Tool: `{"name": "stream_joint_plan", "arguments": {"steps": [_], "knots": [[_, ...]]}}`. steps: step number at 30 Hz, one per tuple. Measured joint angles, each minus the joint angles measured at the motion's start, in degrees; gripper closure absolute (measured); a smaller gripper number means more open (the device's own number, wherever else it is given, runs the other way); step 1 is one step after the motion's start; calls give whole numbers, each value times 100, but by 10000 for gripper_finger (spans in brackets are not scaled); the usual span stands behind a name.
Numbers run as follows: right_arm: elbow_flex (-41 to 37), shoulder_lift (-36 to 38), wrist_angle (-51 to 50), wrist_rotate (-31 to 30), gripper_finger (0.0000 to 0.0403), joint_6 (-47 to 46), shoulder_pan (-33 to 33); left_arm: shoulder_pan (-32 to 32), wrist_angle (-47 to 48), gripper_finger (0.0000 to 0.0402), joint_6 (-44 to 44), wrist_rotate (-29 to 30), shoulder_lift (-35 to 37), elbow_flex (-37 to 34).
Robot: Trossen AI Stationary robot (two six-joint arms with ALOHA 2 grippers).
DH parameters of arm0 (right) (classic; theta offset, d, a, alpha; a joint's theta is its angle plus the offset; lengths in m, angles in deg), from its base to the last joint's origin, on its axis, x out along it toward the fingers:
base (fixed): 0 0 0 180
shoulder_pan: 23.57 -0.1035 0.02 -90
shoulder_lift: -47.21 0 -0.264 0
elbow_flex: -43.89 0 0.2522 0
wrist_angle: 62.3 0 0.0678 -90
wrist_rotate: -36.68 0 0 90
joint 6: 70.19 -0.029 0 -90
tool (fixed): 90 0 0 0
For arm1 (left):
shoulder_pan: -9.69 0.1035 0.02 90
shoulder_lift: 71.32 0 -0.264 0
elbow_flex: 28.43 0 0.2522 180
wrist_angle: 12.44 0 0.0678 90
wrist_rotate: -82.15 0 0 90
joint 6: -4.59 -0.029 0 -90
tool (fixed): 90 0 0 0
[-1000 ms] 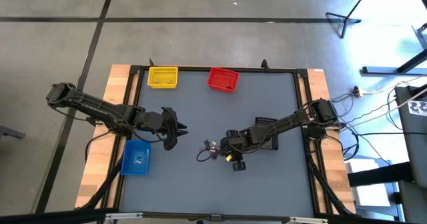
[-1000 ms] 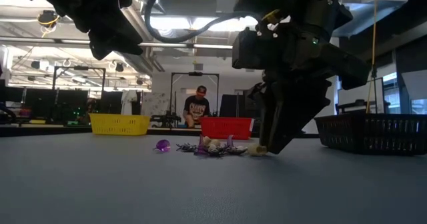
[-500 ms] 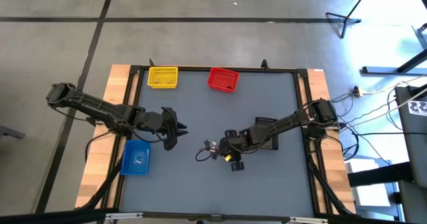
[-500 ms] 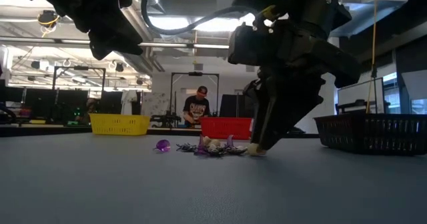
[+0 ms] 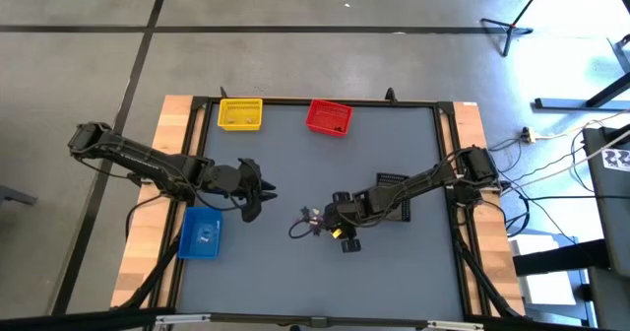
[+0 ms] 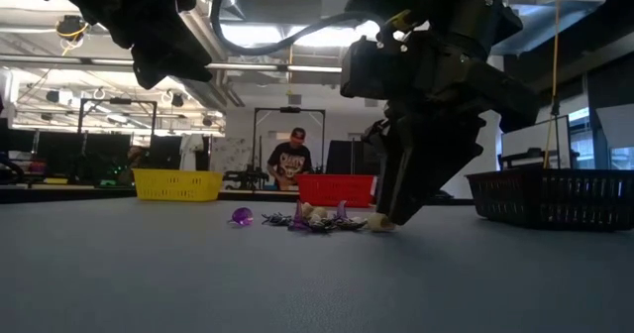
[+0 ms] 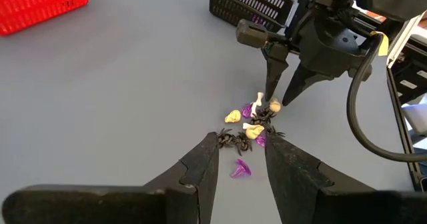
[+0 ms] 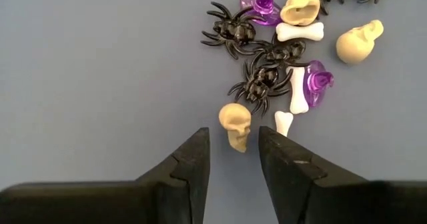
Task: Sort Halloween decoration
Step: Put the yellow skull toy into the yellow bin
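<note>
Glossy plastic trinkets (image 8: 280, 54) lie on a smooth matt table (image 8: 100, 64)

Left arm reaching in from nine o'clock, left gripper (image 5: 258, 195) held above the table left of centre, fingers (image 7: 200, 165) parted. Right arm stretched from three o'clock toward centre, right gripper (image 5: 328, 219) tipped down at the tabletop, fingers (image 8: 195, 159) apart, tips seemingly touching the surface, though hard to confirm from the low view.

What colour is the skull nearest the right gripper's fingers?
Pale tan skull; right wrist view shows it best.
</note>
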Motion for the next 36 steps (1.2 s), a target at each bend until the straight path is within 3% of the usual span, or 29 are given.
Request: {"name": "stream_joint_plan", "arguments": {"steps": [18,30,36], "knots": [[28,-331,160,44,276,3,0,0,-7,286,0,2,-2,-2],[281,-372,-45,57,365,31,0,-2,-3,286,-2,2,-2,-2],[482,-399,-141,52,373,37,0,0,-2,286,-14,0,-2,-2]]}}
